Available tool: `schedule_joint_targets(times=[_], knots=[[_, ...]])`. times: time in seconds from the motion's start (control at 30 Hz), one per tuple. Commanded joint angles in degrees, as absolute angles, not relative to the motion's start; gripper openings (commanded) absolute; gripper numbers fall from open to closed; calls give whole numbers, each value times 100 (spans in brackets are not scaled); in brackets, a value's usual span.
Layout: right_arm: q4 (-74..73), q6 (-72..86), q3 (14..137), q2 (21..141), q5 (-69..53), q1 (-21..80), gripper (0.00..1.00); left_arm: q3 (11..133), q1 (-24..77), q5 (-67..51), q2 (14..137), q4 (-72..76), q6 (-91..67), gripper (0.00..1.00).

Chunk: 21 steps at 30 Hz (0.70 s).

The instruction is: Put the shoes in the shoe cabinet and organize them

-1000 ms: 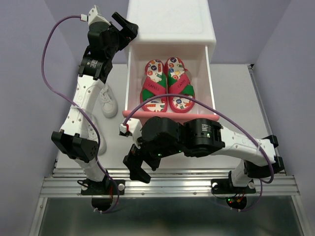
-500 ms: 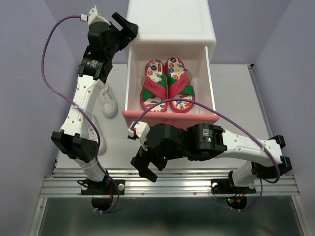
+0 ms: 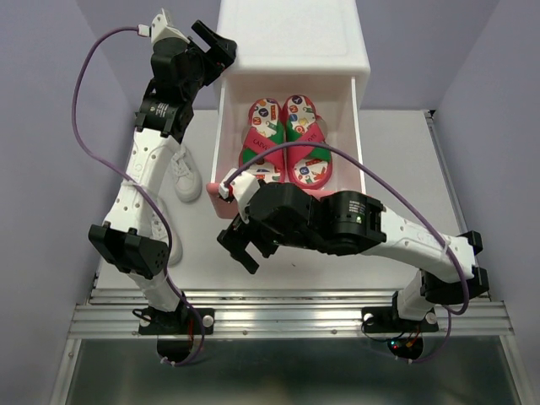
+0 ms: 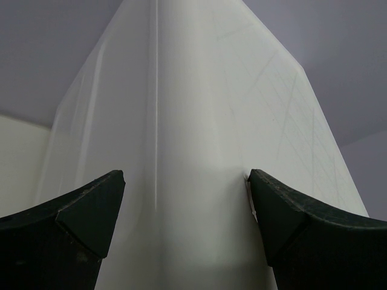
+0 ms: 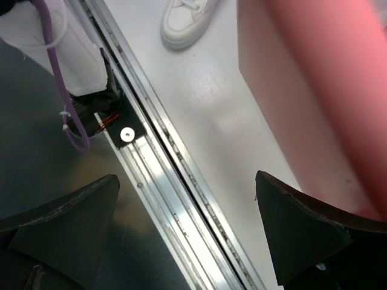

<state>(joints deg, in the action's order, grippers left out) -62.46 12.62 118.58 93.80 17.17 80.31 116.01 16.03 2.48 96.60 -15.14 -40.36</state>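
Flip-flops (image 3: 287,143) in open drawer (image 3: 361,152) overhead only, right wrist shows sneaker (image 5: 184,21), left tool (image 4: 185,181), right tool (image 5: 187,178) gaping, empty

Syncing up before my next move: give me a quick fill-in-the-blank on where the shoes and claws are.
The red flip-flops lie inside the pulled-out ____. The white sneakers sit on the ____, outside the shoe cabinet. Both the left claw and right claw are ____.
Missing words: drawer; table; open.
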Motion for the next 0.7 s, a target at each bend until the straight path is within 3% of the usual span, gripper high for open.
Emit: schedule_joint_targets(times=[0.0, 0.37, 0.67], knots=[[-6100, 757, 12383, 9640, 2742, 7208, 100, 11224, 1433, 580, 9932, -3173, -3392, 94], [-6117, 378, 12639, 9826, 3752, 6724, 100, 11109, 1433, 624, 9817, -3155, -3410, 94], [-7549, 650, 12684, 9897, 4535, 6724, 100, 11048, 1424, 615, 9809, -3103, -3454, 94]])
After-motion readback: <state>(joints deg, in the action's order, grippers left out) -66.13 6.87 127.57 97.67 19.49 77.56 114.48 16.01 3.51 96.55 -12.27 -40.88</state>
